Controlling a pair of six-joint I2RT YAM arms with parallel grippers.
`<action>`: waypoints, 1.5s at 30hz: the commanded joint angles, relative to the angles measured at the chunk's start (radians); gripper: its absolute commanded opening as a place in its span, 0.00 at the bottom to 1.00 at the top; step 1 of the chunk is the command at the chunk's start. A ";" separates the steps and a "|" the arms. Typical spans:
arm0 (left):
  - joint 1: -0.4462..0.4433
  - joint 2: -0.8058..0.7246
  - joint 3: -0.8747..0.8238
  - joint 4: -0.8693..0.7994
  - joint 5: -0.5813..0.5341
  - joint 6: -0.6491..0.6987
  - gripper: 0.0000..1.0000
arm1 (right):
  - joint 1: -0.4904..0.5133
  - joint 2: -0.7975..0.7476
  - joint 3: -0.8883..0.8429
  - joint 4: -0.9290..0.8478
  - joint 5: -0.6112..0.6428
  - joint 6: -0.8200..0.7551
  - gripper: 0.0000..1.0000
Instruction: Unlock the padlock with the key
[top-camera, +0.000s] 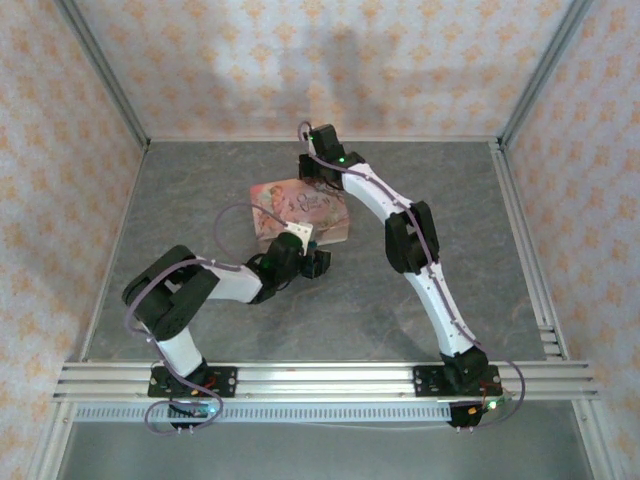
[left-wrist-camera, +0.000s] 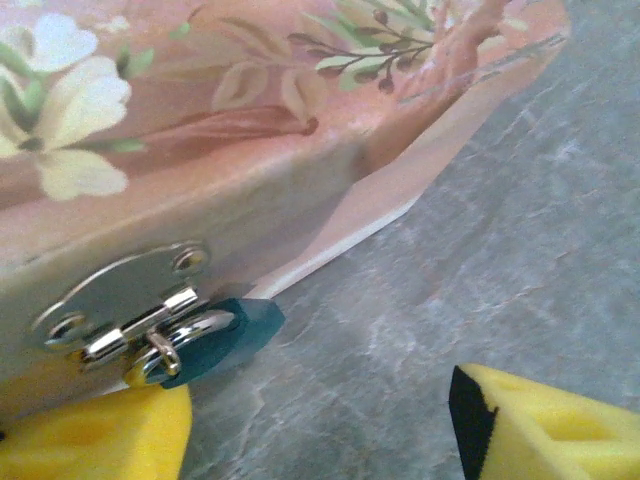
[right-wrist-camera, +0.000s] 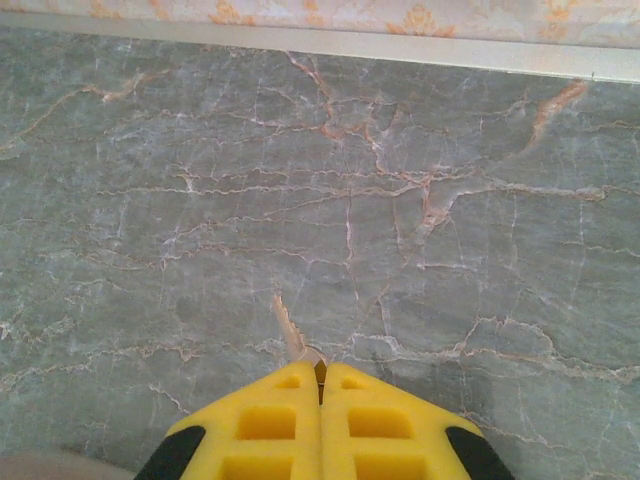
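The teal padlock (left-wrist-camera: 228, 338) hangs by its shackle from the silver hasp (left-wrist-camera: 125, 305) on the side of the pink tin (left-wrist-camera: 250, 130), low by the grey counter (left-wrist-camera: 480, 250). The left jaws stand apart around it, one yellow finger (left-wrist-camera: 90, 440) just under the hasp and the other well aside. Beyond the tin, the right jaws are pressed together. A thin pale sliver (right-wrist-camera: 292, 330) pokes from their tips; I cannot tell if it is the key.
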 joint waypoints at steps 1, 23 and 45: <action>0.022 -0.050 0.012 0.128 0.071 0.035 0.63 | 0.021 0.005 -0.074 -0.078 0.008 0.003 0.00; 0.111 -0.026 -0.051 0.174 0.055 -0.129 0.68 | 0.026 -0.027 -0.143 -0.041 0.006 0.003 0.00; 0.116 -0.009 -0.141 0.268 -0.033 -0.089 0.59 | 0.047 -0.027 -0.157 -0.028 0.026 -0.002 0.00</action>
